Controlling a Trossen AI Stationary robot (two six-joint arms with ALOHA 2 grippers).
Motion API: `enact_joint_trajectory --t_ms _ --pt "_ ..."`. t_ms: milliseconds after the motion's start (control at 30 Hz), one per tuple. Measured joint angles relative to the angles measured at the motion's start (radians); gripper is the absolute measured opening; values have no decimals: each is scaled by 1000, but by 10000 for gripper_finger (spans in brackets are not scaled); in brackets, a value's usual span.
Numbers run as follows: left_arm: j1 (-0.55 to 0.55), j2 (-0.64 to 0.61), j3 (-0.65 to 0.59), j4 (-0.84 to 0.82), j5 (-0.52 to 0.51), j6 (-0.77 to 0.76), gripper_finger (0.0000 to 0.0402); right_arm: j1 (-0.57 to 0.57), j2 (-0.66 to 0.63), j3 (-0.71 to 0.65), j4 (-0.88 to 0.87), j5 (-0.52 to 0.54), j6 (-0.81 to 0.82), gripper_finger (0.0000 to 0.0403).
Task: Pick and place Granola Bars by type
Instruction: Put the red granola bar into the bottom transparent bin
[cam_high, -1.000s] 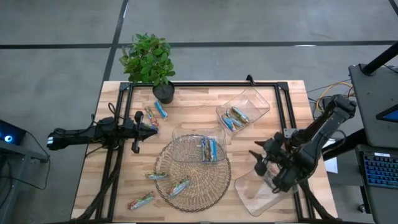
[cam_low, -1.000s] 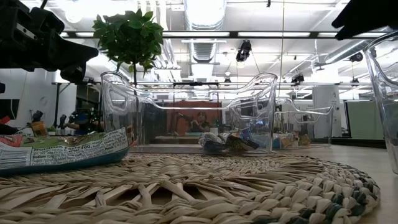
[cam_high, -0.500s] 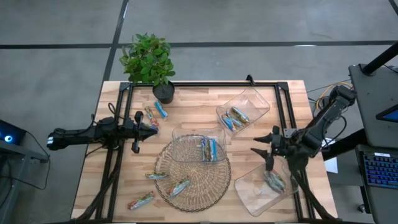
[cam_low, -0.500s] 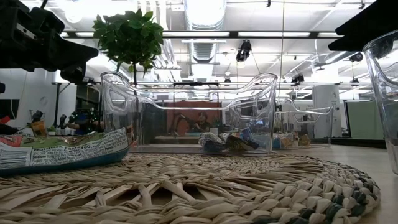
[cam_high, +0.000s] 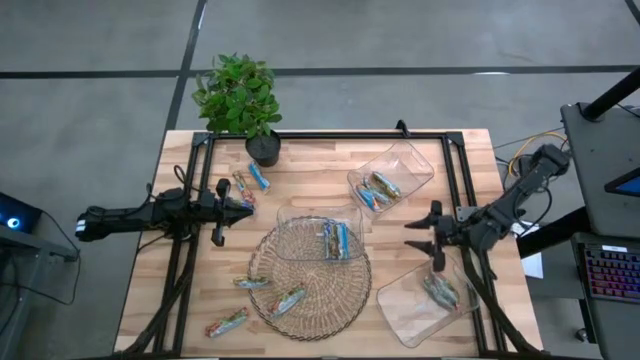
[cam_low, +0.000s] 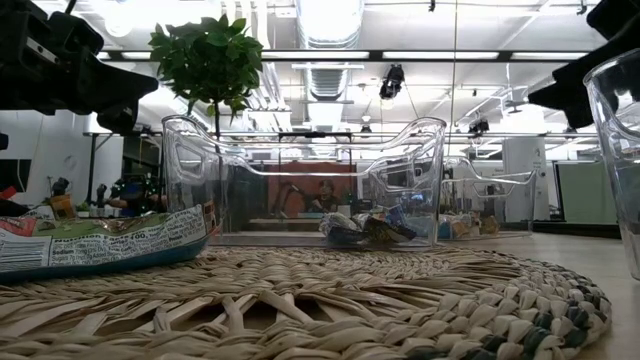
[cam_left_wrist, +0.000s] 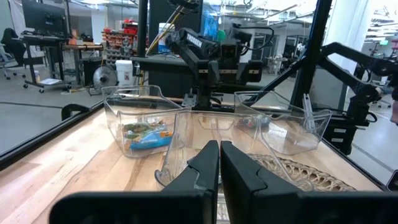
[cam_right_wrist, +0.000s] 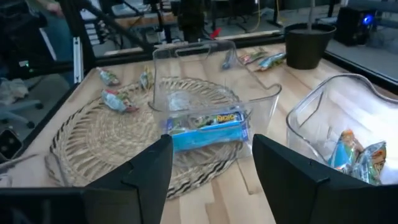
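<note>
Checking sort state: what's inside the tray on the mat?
Tray on the mat: blue bars lie at its right end; exact count unclear since they overlap. The rest shows only mat weave through the plastic.

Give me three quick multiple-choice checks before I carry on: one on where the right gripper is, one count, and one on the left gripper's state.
1. Where is the right gripper?
A. over the wicker mat
B. between the two right-side trays
C. beside the plant
2. How many clear trays are out?
A. one
B. two
C. three
3. The left gripper is:
A. open, empty
B. shut, empty
C. shut on a bar

Answers:
1 B: the high view shows it between the far tray and the near tray.
2 C: those two plus the middle tray.
3 B: its wrist view shows it closed with nothing held.
</note>
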Motion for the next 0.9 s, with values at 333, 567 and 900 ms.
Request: enact_joint_trajectory --t_ms 333,567,900 --pt "0 0 0 0 0 0 0 -114 -10 -143 356 -101 -147 210" --pt "0 0 0 0 0 0 0 -141 -12 -143 372 -63 -316 210" --pt "0 0 0 0 0 0 0 -165 -18 -143 399 -52 -204 210"
